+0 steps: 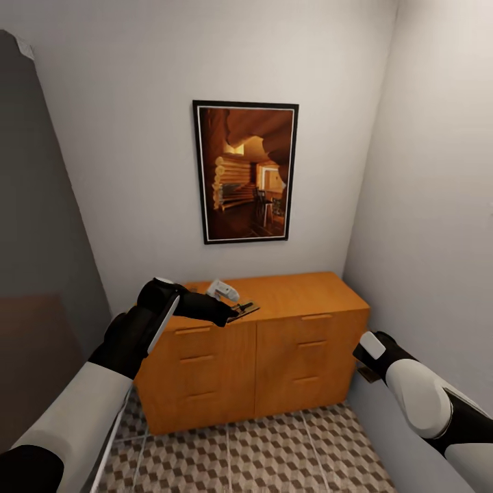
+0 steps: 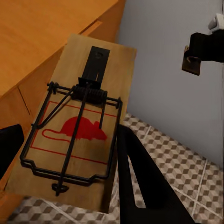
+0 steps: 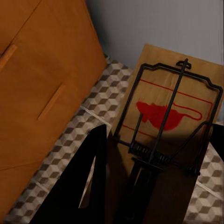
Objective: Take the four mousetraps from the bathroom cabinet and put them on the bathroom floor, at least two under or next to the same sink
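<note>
1. Above the cabinet (image 1: 274,329) top's front edge, the left pincer (image 1: 229,316) is closed on a mousetrap (image 2: 79,126), held roughly level.
2. Beside the cabinet's right end, over the bathroom floor (image 1: 274,445), the right pincer (image 1: 366,366) grips a second mousetrap (image 3: 168,135).
3. Each looks light, stiff and thin; the board's short edge seems the safest hold, clear of the wire.
4. Each board's long axis runs out from its pincer.

Three mousetraps: one (image 2: 77,130) at left gripper (image 1: 236,313), one (image 3: 170,116) at right gripper (image 3: 154,186), one on the cabinet top. One cabinet (image 1: 274,356). One framed picture (image 1: 245,171). Two arms.
</note>
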Controlling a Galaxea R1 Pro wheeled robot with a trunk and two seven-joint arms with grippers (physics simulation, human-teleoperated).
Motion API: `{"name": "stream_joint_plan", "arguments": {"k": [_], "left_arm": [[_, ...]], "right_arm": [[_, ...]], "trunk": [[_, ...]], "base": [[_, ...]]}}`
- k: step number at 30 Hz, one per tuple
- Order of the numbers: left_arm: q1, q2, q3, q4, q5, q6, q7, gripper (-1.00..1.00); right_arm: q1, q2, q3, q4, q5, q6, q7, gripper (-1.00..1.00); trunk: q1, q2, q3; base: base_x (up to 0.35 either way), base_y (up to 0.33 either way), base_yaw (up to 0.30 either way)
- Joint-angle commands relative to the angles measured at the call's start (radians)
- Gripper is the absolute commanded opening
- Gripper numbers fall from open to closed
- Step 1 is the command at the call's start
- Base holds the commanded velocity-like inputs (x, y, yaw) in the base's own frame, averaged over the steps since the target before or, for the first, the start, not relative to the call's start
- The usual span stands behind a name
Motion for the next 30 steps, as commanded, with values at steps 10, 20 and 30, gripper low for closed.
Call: {"name": "stream_joint_plan", "arguments": {"k": [10, 20, 30], "left_arm": [[0.000, 0.000, -0.001, -0.001, -0.010, 0.001, -0.010, -1.00], [0.000, 0.000, -0.001, -0.001, -0.010, 0.001, -0.010, -1.00], [0.000, -0.001, -0.001, -0.001, -0.009, 0.001, -0.010, -1.00]], "right_arm": [[0.000, 0.000, 0.006, -0.001, -0.012, 0.003, -0.003, -1.00], [0.000, 0.000, 0.006, -0.002, -0.012, 0.003, -0.003, -1.00], [0.000, 0.000, 0.007, -0.001, -0.012, 0.004, -0.003, -1.00]], "trunk": [[0.000, -0.001, -0.001], [0.000, -0.001, -0.001], [0.000, -0.001, -0.001]], "base": [[-0.336, 0.000, 0.000], [-0.329, 0.000, 0.000], [-0.228, 0.000, 0.000]]}}
